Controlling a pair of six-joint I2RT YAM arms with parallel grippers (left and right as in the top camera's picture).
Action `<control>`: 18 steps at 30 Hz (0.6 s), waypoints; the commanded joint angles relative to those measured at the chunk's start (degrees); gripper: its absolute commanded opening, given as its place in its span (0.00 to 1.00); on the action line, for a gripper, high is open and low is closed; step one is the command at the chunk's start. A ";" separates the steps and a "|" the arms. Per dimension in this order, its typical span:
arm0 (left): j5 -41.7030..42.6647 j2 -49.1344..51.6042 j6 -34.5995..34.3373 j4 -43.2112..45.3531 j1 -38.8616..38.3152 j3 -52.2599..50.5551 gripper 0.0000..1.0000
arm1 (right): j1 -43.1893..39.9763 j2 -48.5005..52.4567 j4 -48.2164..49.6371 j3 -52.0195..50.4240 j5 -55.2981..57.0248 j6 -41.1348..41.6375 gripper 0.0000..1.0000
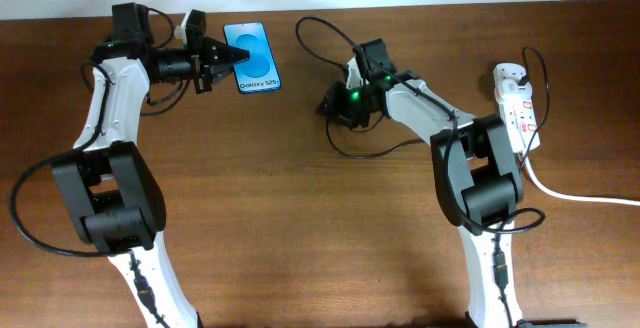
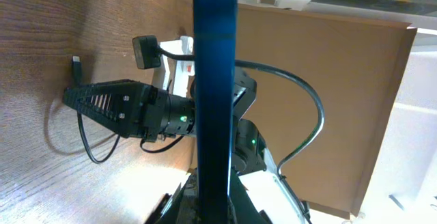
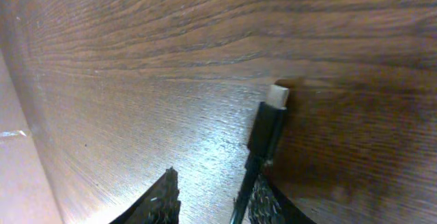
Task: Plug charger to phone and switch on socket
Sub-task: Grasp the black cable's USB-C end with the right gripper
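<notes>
The phone [image 1: 255, 58], blue screen up, is held up above the back of the table. My left gripper [image 1: 232, 60] is shut on its left edge. In the left wrist view the phone [image 2: 215, 80] shows edge-on as a blue bar rising from between the jaws [image 2: 215, 186]. The charger [image 1: 372, 149], a thin black cable, loops around my right gripper [image 1: 333, 104]. In the right wrist view its plug [image 3: 268, 132] lies on the wood, and the cable runs between the open fingers [image 3: 215, 200], close to the right one. The socket [image 1: 516, 104] lies at the far right.
The socket's thick white cord [image 1: 580, 196] runs off the right edge. A white wall stands behind the table. In the left wrist view the right arm's gripper [image 2: 113, 104] points at the charger plug tip [image 2: 76, 62] on the wood.
</notes>
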 commanded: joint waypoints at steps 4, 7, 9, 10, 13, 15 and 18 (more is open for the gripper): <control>2.08 -1.14 1.14 0.09 0.15 0.79 0.00 | 0.61 2.56 -0.31 0.33 3.37 -0.79 0.20; 2.05 -1.16 1.14 0.09 0.13 0.79 0.00 | -0.61 2.51 -0.42 0.35 -0.17 -2.86 0.04; 2.10 -1.14 1.16 0.09 0.13 0.79 0.00 | -2.27 1.79 -0.26 0.48 -5.22 -7.23 0.04; 2.12 -1.14 1.16 0.09 0.09 0.79 0.00 | -3.54 0.35 -0.31 0.50 -8.07 -10.23 0.04; 3.76 -1.16 1.14 0.11 -0.02 0.79 0.00 | -7.08 -6.54 -2.01 0.50 -18.45 -16.74 0.04; 4.79 -1.14 1.16 0.11 -0.02 0.79 0.00 | -8.66 -12.04 -4.92 0.50 -24.13 -20.90 0.04; 6.86 -1.14 1.18 0.15 -0.85 0.79 0.00 | -10.93 -22.36 -14.53 0.50 -24.04 -28.17 0.04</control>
